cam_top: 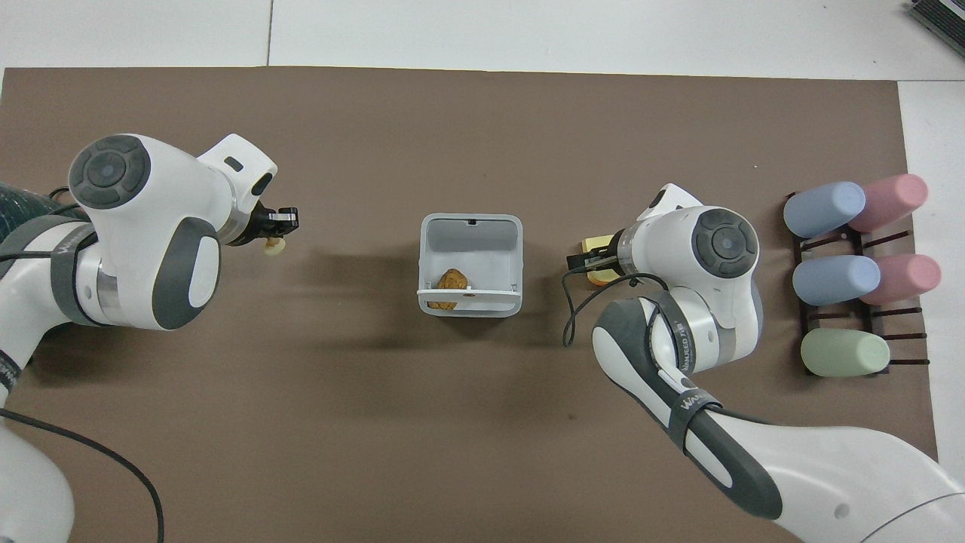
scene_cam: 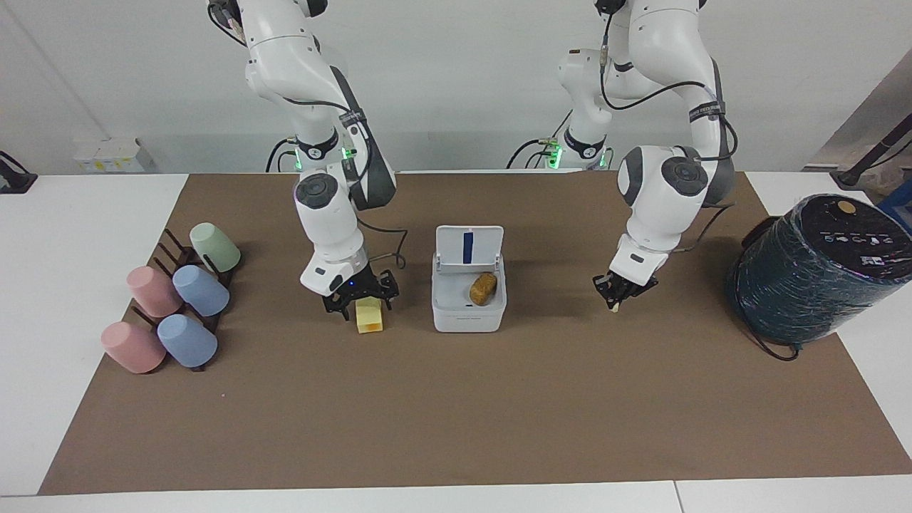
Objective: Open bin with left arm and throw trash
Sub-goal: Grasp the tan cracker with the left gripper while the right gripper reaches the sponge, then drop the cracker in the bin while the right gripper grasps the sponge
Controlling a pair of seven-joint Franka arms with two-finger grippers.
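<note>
Standing mid-mat w/ hinged lid upright, the small white square plastic bin (scene_cam: 469, 303) (cam_top: 470, 264) shows a blue strip inside the lid and holds a brown oblong bread-like lump (scene_cam: 483, 288) (cam_top: 451, 280). Beside it, toward the right arm's end of the table, a pale yellow toast-shaped block (scene_cam: 369, 315) (cam_top: 597, 246) sits on the brown mat (scene_cam: 456, 406); the right gripper (scene_cam: 360, 298), black, two-finger, is spread apart around the block's top, arm partly covering it from above. Toward the left arm's end, the left gripper (scene_cam: 618, 291) (cam_top: 277, 228) hangs above the mat, pinched on a tiny tan crumpled scrap (cam_top: 273, 247), barely visible in the facing view. Further out: a big dark teal wrapped cylinder (scene_cam: 812, 267), tilted, cut off at the overhead view's edge; at the other end, smooth pastel cups (scene_cam: 174, 308) (cam_top: 852, 264), pink, blue and green, lying on a dark rack.
</note>
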